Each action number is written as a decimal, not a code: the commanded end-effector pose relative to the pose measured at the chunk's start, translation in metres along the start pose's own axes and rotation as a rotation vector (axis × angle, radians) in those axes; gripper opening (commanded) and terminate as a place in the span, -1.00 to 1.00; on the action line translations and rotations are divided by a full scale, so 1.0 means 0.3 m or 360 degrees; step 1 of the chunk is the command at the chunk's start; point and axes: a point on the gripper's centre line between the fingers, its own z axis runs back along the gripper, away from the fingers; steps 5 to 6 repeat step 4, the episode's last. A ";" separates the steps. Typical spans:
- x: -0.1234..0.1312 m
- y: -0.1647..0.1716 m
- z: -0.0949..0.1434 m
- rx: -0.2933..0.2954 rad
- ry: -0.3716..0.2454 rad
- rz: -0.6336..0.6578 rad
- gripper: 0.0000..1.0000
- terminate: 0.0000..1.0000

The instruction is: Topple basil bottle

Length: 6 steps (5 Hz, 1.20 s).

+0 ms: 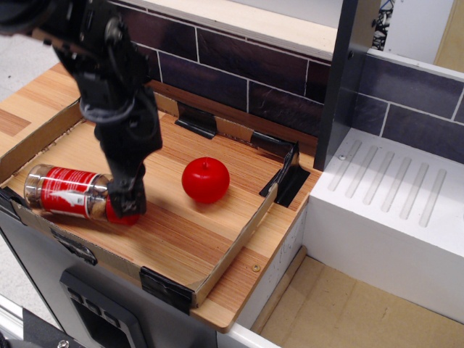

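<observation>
The basil bottle [67,192] lies on its side on the wooden tray floor at the front left, red cap pointing right, base toward the left wall. My black gripper [125,204] hangs over the cap end, its fingertips low at the cap, which they mostly hide. I cannot tell whether the fingers are open or shut, or whether they touch the cap.
A red apple [205,180] sits in the middle of the tray. The tray's low cardboard walls [239,239] ring the floor. A dark tiled back wall and a white ribbed drainboard [395,192] stand to the right. The pale potato is hidden behind my arm.
</observation>
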 end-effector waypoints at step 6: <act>0.050 0.083 0.123 0.0030 0.0007 0.0240 1.00 1.00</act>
